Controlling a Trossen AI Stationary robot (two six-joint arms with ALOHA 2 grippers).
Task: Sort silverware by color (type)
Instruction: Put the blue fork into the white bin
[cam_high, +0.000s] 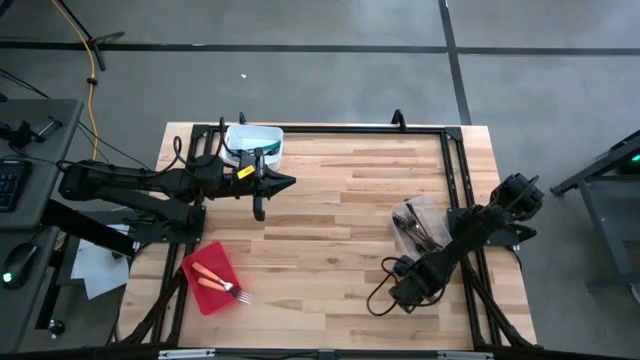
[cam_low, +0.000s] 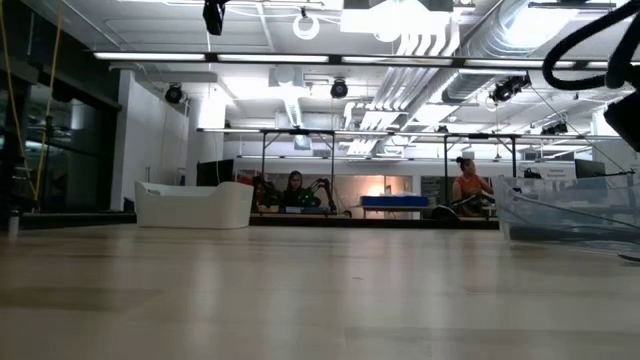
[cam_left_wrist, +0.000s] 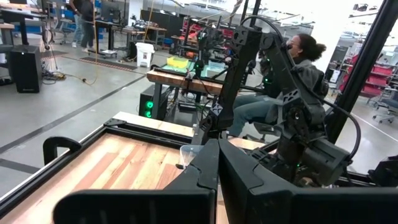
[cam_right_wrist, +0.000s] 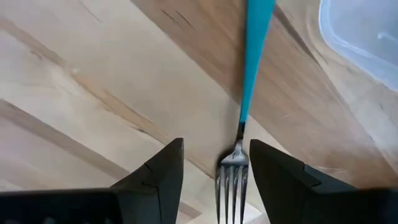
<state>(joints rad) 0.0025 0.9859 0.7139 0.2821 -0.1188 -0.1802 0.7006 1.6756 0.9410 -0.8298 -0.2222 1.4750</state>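
Note:
A teal-handled fork (cam_right_wrist: 249, 74) lies on the wooden table, its metal tines (cam_right_wrist: 231, 183) between the two fingers of my right gripper (cam_right_wrist: 216, 171). That gripper (cam_high: 402, 290) points down at the near right, open, with table showing between the fork and each finger. Dark silverware lies in a clear tub (cam_high: 420, 222) just beyond it. Two orange-handled forks (cam_high: 215, 282) rest on a red tray (cam_high: 203, 262) at the near left. My left gripper (cam_high: 287, 183) hovers level, shut and empty, beside a white tub (cam_high: 254, 140).
A black frame (cam_high: 455, 170) runs along the table's far and side edges. Cables (cam_high: 383, 290) loop by my right gripper. Bare wood spans the table's middle. Behind the table, a person (cam_left_wrist: 298, 56) sits at a bench.

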